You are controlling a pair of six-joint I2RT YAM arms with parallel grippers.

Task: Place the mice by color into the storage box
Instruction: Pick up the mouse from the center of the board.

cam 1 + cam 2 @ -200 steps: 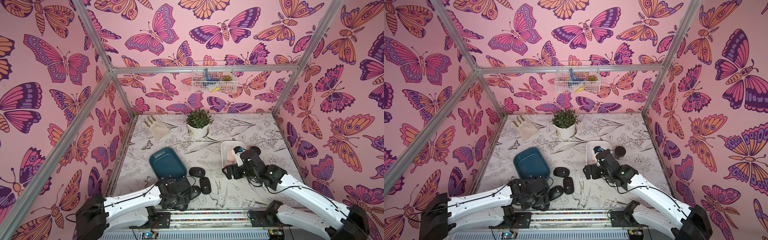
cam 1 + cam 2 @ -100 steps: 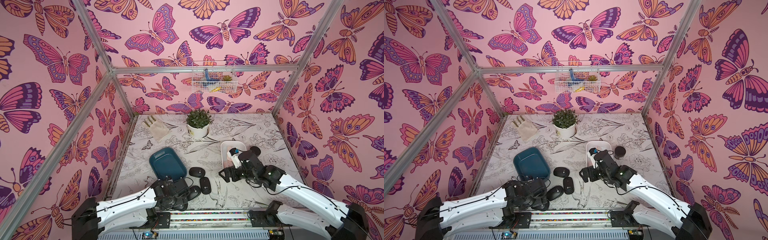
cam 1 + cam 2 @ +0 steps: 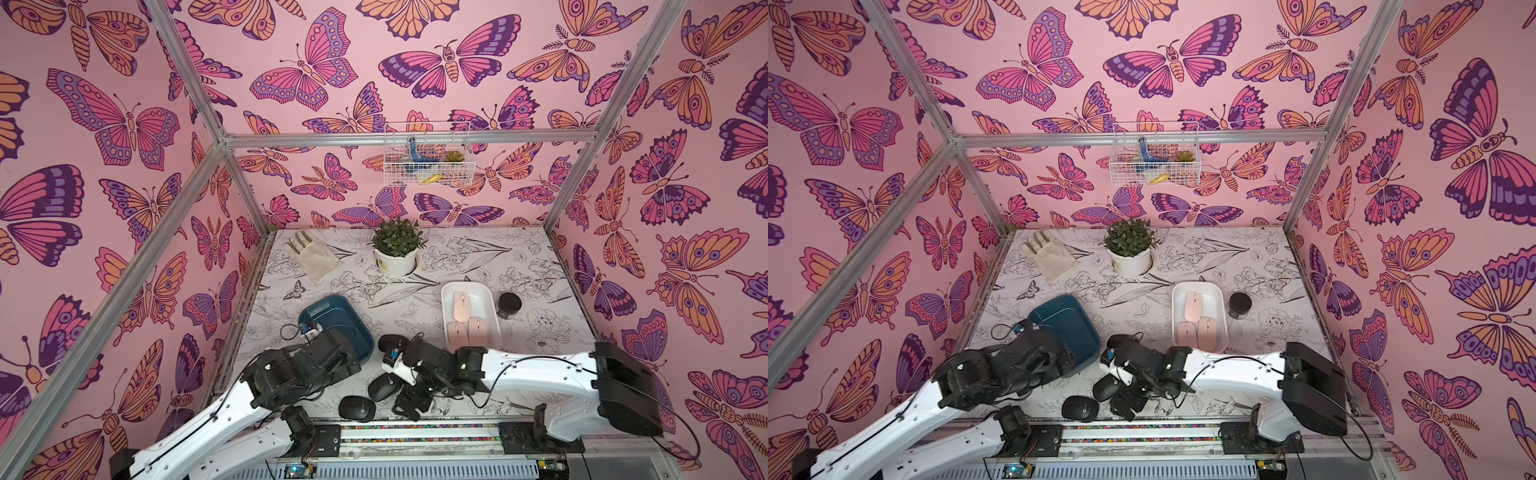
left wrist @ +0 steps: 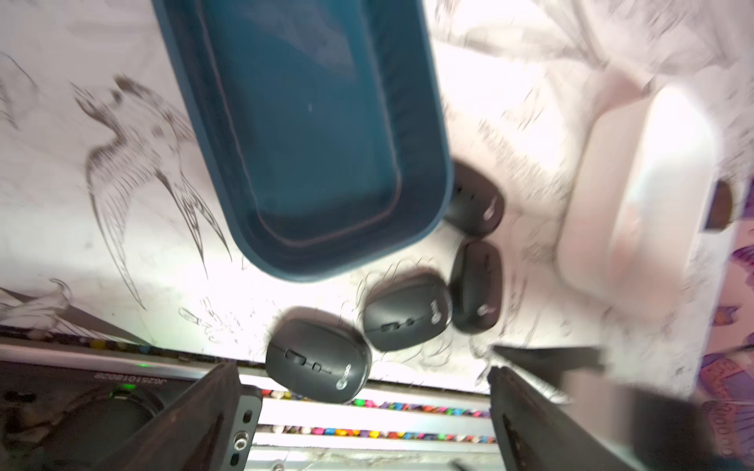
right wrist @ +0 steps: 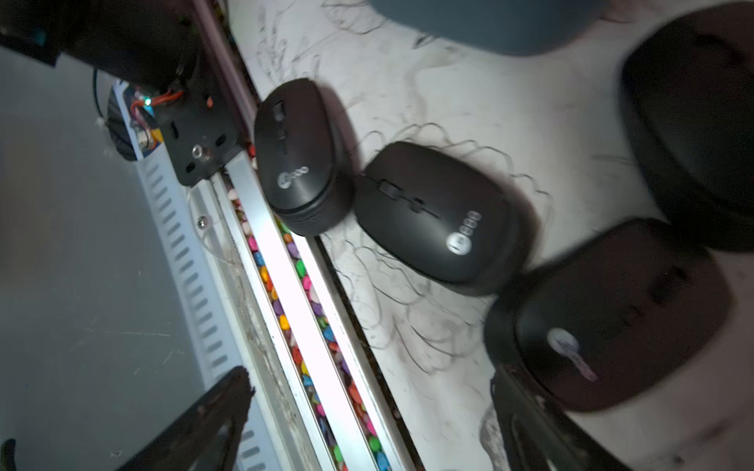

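Note:
Four black mice lie near the table's front edge: one by the rail, one beside it, one under my right arm, one against the blue storage box. Three pink mice lie in the white storage box. My right gripper is open, low over the front edge, one finger beside a black mouse. My left gripper is open and holds nothing, hanging above the front rail with the nearest black mouse just beyond its tips.
A small black jar stands right of the white box. A potted plant and a glove sit at the back, under a wire basket on the wall. A metal rail runs along the front edge.
My right arm has swung from the white box forward and left to the black mice. My left arm has drawn back to the left, uncovering the black mouse by the rail.

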